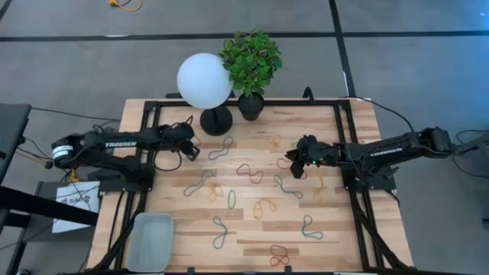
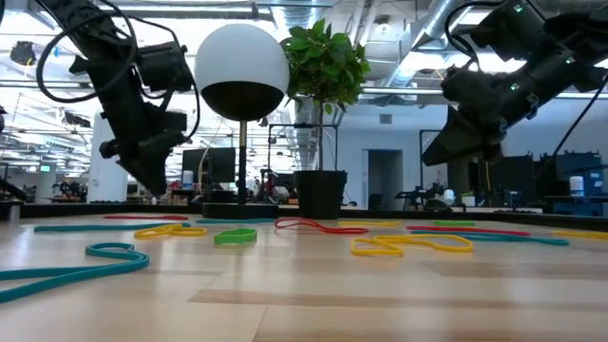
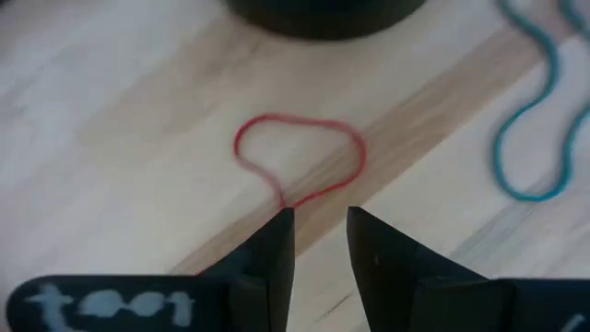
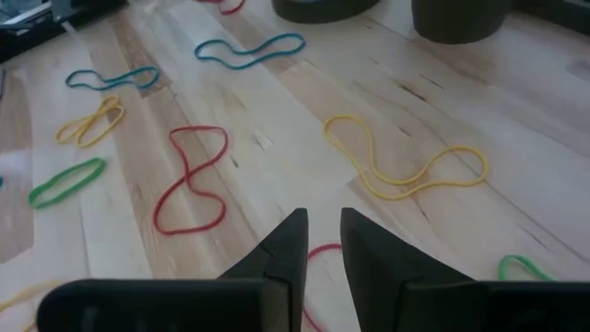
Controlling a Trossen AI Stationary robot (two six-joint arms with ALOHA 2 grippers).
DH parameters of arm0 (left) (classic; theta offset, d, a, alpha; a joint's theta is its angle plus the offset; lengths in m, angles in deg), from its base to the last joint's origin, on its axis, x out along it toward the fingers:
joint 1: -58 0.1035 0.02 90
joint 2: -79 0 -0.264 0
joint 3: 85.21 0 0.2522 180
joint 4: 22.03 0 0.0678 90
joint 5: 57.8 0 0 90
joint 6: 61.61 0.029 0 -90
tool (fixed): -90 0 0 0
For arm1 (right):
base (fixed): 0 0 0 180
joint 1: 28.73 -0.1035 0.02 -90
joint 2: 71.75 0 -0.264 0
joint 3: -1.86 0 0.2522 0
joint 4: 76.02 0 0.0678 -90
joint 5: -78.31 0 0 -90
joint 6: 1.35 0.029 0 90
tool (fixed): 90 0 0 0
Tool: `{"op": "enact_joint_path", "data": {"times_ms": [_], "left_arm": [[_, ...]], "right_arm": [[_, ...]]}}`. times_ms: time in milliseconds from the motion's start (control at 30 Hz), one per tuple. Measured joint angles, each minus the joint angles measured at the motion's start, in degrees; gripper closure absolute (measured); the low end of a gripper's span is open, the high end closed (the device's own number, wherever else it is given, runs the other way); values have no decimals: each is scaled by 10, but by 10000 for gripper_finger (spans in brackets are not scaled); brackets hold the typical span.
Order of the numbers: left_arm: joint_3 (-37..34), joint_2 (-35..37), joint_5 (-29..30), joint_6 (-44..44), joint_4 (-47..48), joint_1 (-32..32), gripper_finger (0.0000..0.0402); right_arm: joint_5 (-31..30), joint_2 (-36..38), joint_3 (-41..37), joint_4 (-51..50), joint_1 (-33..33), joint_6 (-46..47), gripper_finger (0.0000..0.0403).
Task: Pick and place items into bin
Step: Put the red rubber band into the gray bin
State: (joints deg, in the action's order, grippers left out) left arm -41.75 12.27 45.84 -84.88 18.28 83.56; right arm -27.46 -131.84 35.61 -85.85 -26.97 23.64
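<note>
Several rubber-band items lie scattered flat on the wooden table [image 1: 252, 229]. The bin [image 1: 149, 241], a pale shallow tray, stands at the near left corner. My left gripper [image 1: 192, 150] hovers open just before the lamp's base. A thin red band [image 3: 300, 157] lies beyond its fingertips [image 3: 320, 214], and the band's near end runs out of sight behind one fingertip. My right gripper [image 1: 299, 158] hangs open with a narrow gap above the right half of the table. Part of a red band [image 4: 318, 254] shows below its fingertips [image 4: 318, 217], and a yellow band [image 4: 406, 166] and a red figure-eight band [image 4: 189, 180] lie ahead.
A white globe lamp [image 1: 204, 80] on a black base [image 1: 216, 120] and a potted plant [image 1: 250, 61] stand at the table's far edge. A blue band [image 3: 544, 120] lies beside the red one. A black frame runs along the table's left and right sides.
</note>
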Motion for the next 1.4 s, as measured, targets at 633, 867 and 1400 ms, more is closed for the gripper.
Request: {"op": "enact_joint_path", "data": {"times_ms": [633, 867, 1400], "left_arm": [[1, -143, 62, 40, -93, 14, 310], [1, -140, 48, 38, -96, 15, 327], [39, -88, 27, 24, -68, -46, 401]], "right_arm": [[-4, 0, 0, 0, 6, -1, 339], [-10, -8, 0, -1, 6, -1, 339], [-9, -136, 0, -1, 6, 9, 339]]}}
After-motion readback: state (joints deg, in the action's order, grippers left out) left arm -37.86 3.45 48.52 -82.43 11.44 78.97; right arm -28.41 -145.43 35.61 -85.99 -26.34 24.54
